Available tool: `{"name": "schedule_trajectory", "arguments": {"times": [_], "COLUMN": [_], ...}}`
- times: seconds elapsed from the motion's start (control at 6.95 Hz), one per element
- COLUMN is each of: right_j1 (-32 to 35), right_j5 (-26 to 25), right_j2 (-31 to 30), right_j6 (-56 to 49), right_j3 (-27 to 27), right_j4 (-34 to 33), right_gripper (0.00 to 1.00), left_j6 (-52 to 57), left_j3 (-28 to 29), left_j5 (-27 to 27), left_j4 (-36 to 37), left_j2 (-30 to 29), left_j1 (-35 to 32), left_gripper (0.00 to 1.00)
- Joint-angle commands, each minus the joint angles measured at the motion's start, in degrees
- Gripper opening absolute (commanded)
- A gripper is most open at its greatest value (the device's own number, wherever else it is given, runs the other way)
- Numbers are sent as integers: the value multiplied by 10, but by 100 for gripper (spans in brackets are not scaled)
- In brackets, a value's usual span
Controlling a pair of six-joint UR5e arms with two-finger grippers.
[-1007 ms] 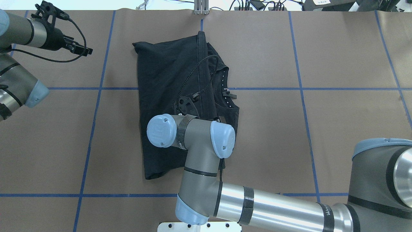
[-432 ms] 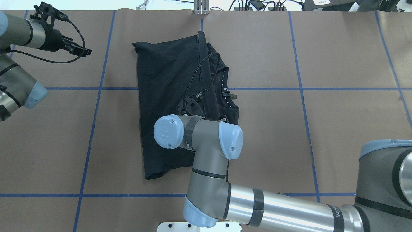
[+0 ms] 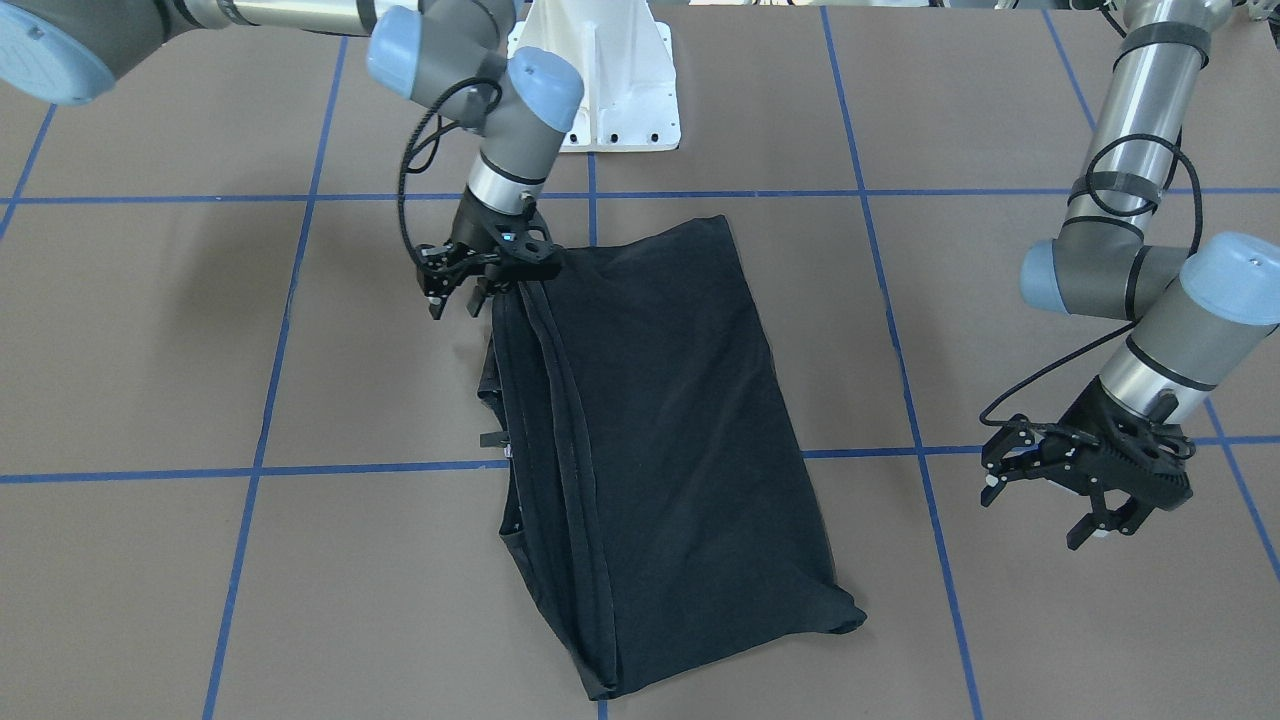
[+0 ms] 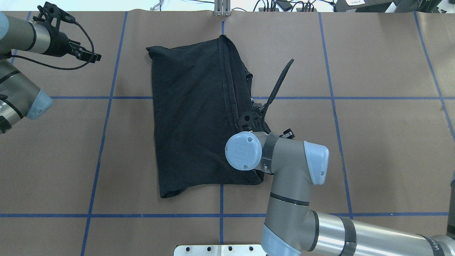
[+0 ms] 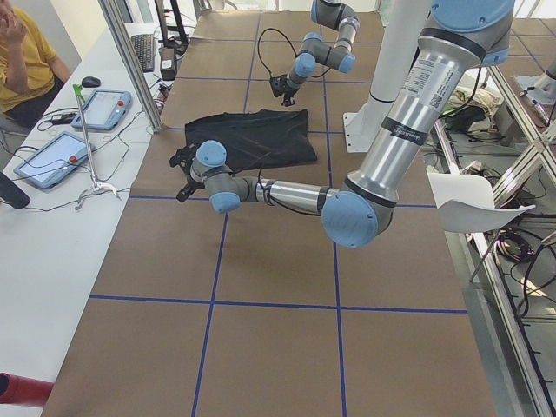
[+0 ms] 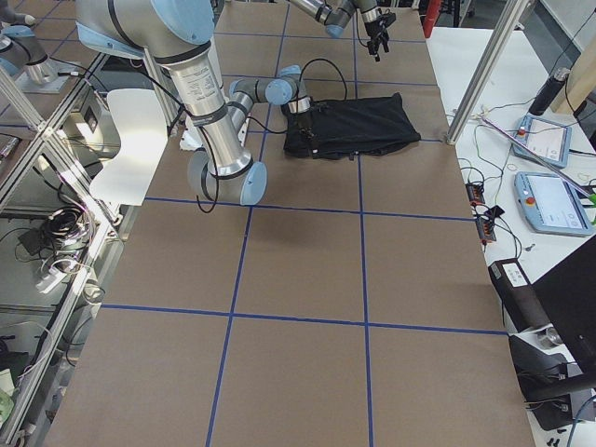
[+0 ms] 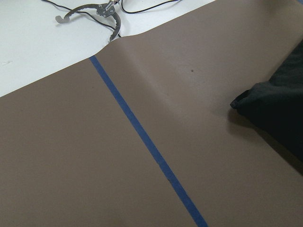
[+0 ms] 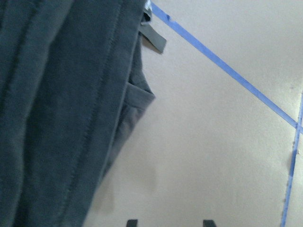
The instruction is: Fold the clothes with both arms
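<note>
Nearest, the right gripper (image 3: 456, 305): fingers spread, holding nothing, low over the table (image 4: 373, 142) just beside the shirt's layered edge. The shirt (image 4: 192, 117): flat at table centre, folded lengthwise into a long panel, strap protruding there. Farthest, the left gripper (image 3: 1040, 500): spread, empty, well apart. Assessment: lengthwise fold largely done; crosswise fold outstanding.

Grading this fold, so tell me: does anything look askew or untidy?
Yes. The black T-shirt is folded unevenly: its strap and under layer poke out past the folded-over edge on the robot's right side, and its robot-side edge slants against the blue tape line.
</note>
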Motion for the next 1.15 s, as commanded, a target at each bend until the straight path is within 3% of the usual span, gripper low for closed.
{"name": "schedule_trajectory", "arguments": {"times": [0.0, 0.29, 0.43, 0.58, 1.01], "right_j1": [6, 8, 7, -6, -40], "right_j5": [3, 20, 53, 82, 93], "right_j2": [-5, 58, 70, 44, 32], "right_j6": [-2, 15, 54, 62, 60], "right_j3": [22, 20, 21, 23, 23], "right_j4": [2, 9, 24, 85, 96], "right_gripper": [55, 59, 61, 61, 54], "left_j6": [0, 0, 0, 0, 1], "left_j3": [0, -1, 0, 1, 1], "left_j5": [0, 0, 0, 0, 0], "left_j4": [0, 0, 0, 1, 0], "left_j2": [0, 0, 0, 0, 1], "left_j1": [0, 0, 0, 0, 1], "left_gripper": [100, 100, 100, 100, 100]}}
